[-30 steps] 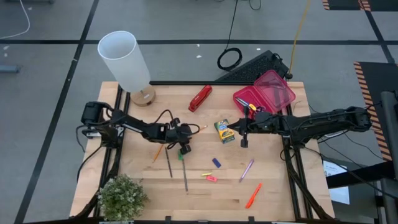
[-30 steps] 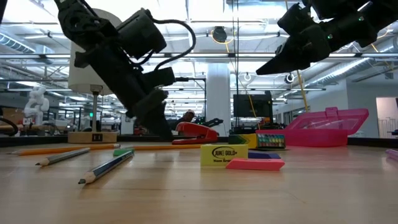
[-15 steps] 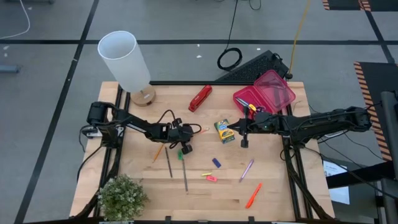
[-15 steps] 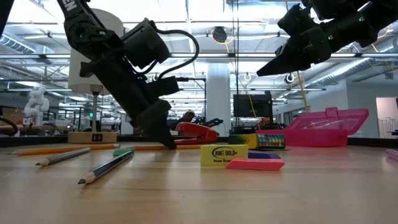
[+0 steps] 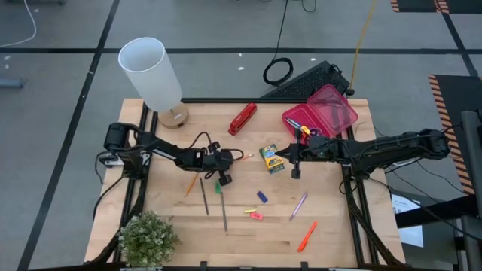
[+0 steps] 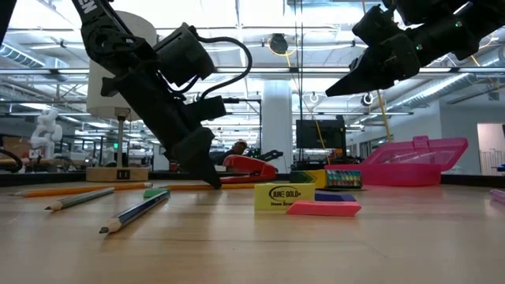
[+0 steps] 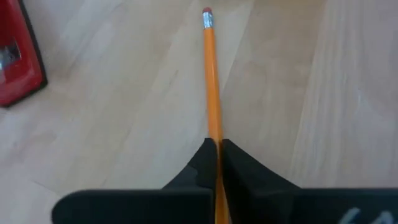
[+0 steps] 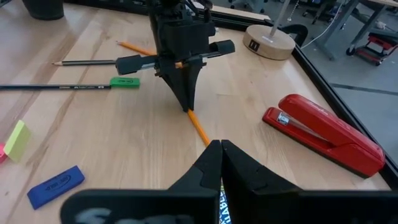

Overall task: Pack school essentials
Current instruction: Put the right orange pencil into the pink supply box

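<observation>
An orange pencil (image 7: 211, 81) lies flat on the wooden table, its eraser end (image 7: 207, 11) pointing toward the green-yellow crayon box (image 5: 271, 158). My left gripper (image 5: 224, 161) is down at the table, shut on this pencil. My right gripper (image 6: 330, 91) hovers shut above the crayon box with nothing in it. Two dark pencils (image 5: 205, 197), a blue eraser (image 5: 262, 196), small yellow and pink erasers (image 5: 254, 214), a purple pen (image 5: 299, 205) and an orange marker (image 5: 306, 235) lie loose nearer the front. My left gripper pinches the orange pencil's shaft (image 7: 216, 144) between its two fingertips, some way back from the eraser end. The fingers slant down from above and from the table's left and run along the pencil, not across it. The pencil lies on the table.
An open pink box (image 5: 322, 111) with scissors (image 5: 301, 129) in it stands at the far right. A red stapler (image 5: 242, 118) lies far of centre, a white lamp (image 5: 154, 75) at the far left, a small plant (image 5: 148, 239) at the near left corner.
My left gripper has gone down to the table and a little toward the right edge, tipping its fingertips onto the orange pencil. The pencil has stayed where it lay.
</observation>
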`<state>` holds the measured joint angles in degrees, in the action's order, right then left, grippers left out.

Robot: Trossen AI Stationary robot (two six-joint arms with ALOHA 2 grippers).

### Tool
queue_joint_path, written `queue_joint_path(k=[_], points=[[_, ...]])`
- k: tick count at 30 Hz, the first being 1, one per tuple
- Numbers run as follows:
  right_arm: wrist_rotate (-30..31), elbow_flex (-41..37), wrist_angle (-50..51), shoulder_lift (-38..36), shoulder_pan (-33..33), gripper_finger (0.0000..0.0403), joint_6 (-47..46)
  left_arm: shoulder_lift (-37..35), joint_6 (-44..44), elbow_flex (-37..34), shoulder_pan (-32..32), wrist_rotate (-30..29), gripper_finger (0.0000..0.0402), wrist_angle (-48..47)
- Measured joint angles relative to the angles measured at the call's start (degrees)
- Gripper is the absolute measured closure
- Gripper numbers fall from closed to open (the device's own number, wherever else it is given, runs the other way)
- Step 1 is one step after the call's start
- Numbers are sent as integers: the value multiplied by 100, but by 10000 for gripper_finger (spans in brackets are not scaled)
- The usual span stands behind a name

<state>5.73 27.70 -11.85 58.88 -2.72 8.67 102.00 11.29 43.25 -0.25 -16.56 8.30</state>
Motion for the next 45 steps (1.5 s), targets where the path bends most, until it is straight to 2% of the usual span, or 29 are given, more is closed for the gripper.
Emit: queue_joint_path(k=[6, 10, 14, 17, 20, 23, 28, 30, 37, 42, 45], points=[[4, 2, -192, 325, -2, 403, -65, -87, -35, 2, -2, 129, 399, 27], [7, 11, -797, 812, -2, 399, -168, -251, -19, 3, -3, 145, 398, -138], [-29, 16, -1632, 1525, -2, 374, -345, -408, 35, -3, -30, 145, 397, -408], [-308, 298, -1760, 2151, -28, 344, -207, -512, 39, -1, -68, 143, 397, -456], [-638, 879, -1337, 2730, -112, 312, 86, -538, 39, 6, -107, 149, 397, -474], [-1301, 1553, -702, 3313, -296, 286, 569, -537, 110, 6, -137, 155, 397, -591], [-2229, 2576, -111, 4254, -712, 276, 979, -569, 238, 6, -275, 160, 396, -829], [-2421, 2904, 14, 4584, -819, 275, 1024, -710, 210, 2, -372, 157, 396, -912], [-2538, 3776, 459, 5551, -943, 275, 1335, -1094, -11, 10, -623, 95, 396, -1254], [-2526, 4020, 379, 5861, -1031, 275, 1325, -1411, 50, -324, -739, -36, 396, -1395], [-2521, 4029, 354, 5920, -1068, 277, 1358, -1626, 128, -624, -768, -167, 396, -1148]])
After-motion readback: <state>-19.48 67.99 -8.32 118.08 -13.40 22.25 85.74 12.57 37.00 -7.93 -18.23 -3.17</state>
